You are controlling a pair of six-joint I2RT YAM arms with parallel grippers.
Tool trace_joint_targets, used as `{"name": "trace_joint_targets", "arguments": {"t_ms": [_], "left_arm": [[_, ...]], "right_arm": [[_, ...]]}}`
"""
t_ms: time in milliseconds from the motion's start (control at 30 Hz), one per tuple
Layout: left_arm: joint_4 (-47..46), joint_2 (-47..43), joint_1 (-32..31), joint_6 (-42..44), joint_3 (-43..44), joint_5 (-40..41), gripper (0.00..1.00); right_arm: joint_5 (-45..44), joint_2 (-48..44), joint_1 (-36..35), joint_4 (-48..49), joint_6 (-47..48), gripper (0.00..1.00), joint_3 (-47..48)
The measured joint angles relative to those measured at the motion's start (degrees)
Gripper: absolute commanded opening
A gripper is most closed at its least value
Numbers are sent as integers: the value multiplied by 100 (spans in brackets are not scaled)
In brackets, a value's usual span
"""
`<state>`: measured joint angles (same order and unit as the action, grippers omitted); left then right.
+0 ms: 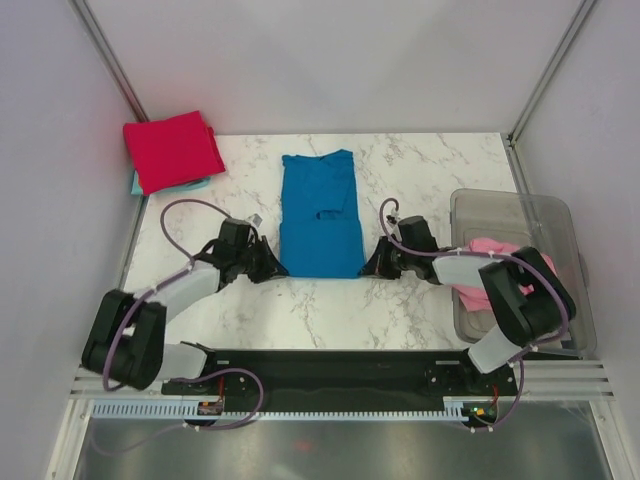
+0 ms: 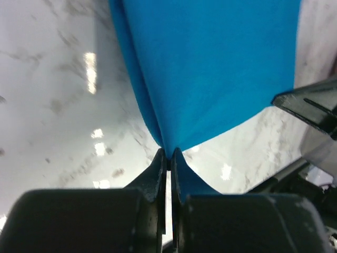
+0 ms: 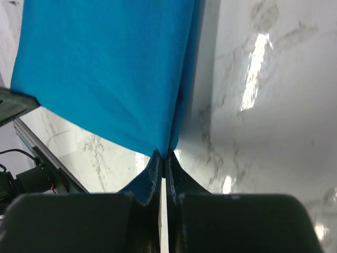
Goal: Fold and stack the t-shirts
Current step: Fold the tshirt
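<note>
Rail (image 1: 340, 362), marble table (image 1: 420, 310), blue t-shirt (image 1: 320, 215), white walls (image 1: 340, 60)

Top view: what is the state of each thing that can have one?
blue t-shirt: folded lengthwise, near end lifted.
red t-shirt: folded, on the teal t-shirt.
teal t-shirt: under the red one, only edges show.
pink t-shirt: crumpled in the clear tub.
clear tub: no lid on.
left gripper: shut on the blue t-shirt's near left corner.
right gripper: shut on its near right corner.
</note>
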<state>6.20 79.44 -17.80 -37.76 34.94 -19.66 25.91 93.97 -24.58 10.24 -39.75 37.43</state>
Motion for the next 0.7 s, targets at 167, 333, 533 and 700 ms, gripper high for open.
{"name": "trace_joint_targets", "arguments": {"t_ms": [167, 333, 533, 700], "left_arm": [[651, -1537, -356, -74, -269, 24, 2], [1434, -2942, -717, -284, -295, 125, 2], [2594, -3904, -1169, -553, -98, 304, 2], [3353, -4164, -1198, -682, 444, 306, 2]], "right_arm": [[-195, -1325, -129, -758, -42, 0, -251], [-533, -2949, -446, -1620, -214, 0, -280], [-949, -4172, -1008, -2592, -636, 0, -278], [-1263, -4614, -1366, -3423, -960, 0, -79]]}}
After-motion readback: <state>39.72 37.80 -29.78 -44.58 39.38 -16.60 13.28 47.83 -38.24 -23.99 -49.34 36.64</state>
